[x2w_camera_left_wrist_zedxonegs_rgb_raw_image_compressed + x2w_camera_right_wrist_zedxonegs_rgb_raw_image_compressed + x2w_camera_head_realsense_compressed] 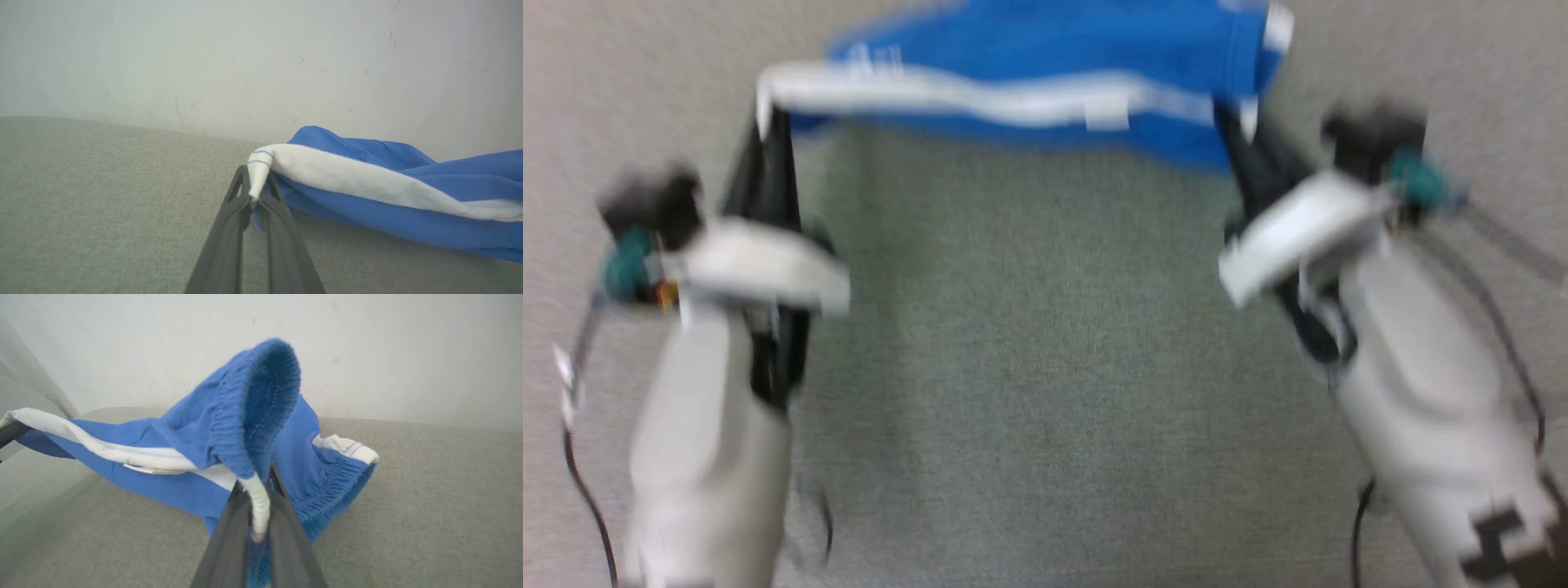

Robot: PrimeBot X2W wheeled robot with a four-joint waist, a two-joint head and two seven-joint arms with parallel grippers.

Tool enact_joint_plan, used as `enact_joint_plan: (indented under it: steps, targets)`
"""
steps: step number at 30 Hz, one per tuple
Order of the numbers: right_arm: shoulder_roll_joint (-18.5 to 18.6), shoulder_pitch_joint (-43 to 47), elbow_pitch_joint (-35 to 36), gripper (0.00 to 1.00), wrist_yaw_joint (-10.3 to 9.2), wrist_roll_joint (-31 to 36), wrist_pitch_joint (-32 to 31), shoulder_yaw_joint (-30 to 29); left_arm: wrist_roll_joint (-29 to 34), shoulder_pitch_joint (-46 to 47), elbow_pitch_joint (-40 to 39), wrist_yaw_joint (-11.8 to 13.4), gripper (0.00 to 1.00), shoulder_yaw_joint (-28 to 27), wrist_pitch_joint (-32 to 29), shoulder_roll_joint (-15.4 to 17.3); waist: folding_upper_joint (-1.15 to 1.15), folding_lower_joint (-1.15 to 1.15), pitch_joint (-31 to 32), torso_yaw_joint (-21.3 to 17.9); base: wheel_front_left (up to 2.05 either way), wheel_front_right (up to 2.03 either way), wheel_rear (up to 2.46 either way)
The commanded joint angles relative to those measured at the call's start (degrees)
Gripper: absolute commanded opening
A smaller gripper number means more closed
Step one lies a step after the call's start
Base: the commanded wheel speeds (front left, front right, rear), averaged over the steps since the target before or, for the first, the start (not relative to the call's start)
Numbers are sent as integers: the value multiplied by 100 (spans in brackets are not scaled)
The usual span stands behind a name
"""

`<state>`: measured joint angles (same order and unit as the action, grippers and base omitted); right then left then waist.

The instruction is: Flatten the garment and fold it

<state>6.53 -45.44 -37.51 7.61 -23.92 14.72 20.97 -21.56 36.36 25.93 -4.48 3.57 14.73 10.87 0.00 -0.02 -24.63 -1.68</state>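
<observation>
A grey woven surface (pixel 1045 367) spreads before us and runs to a pale, scuffed wall (pixel 261 61) at its far edge, the seam between the two showing in both wrist views.

Across the far side of that surface the garment (pixel 1045 49), a bright blue pair of shorts, is strung left to right between our two arms, a white stripe (pixel 980 94) running along its near edge. The left wrist view has the blue cloth (pixel 388 204) sagging low towards the surface on the right; we cannot tell whether it touches.

Our left gripper (pixel 772 122), at the garment's left end, has its fingers pressed together on a white corner of the fabric, which the left wrist view shows pinched at the tips (pixel 255 183). Our right gripper (pixel 1232 122), at the right end, is clamped on a white strip just below the gathered waistband (pixel 261 408), and the blue cloth (pixel 196 433) bunches over its fingertips (pixel 256 498).

A small white label (pixel 1107 118) sits on the stripe, right of centre.

The head view is blurred throughout, so nothing on the label can be made out. The garment's far part is cut off by that view's top edge, and both pale forearms by its bottom edge.
</observation>
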Motion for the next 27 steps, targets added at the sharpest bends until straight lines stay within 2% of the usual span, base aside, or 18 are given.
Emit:
enact_joint_plan:
  steps: [1, 10, 16, 20, 24, 27]
  targets:
    - [95, 311, 201, 0, -12, -10, 27, 30, 91, -351, -194, -22, 0, -98, 27, -45, 0, 2, 1059, 139, 0, 0, 0]
    - [337, 2712, 1283, 0, -12, -67, 28, -114, 363, -2579, -918, 47, 0, -237, 27, -280, 0, 2, 1882, 202, 0, 0, 0]
    - [156, 4081, 1897, 0, -12, 146, 2, -404, 383, -3633, -1266, 205, 0, -250, 3, -349, 0, 2, 2131, 239, 0, 0, 0]
    - [-9, 4850, 2284, 0, -12, 283, -176, -589, 315, -4229, -1608, 385, 0, -282, -218, -408, 0, 2, 2210, 256, 0, 0, 0]
    - [-157, 5393, 2643, 0, -12, 375, -425, -756, 232, -4618, -2031, 505, 0, -353, -442, -401, 0, 2, 2221, 260, 0, 0, 0]
    - [-253, 5575, 2821, 0, -12, 322, -624, -846, 152, -4606, -2286, 482, 0, -362, -623, -350, 0, 2, 2162, 260, 0, 0, 0]
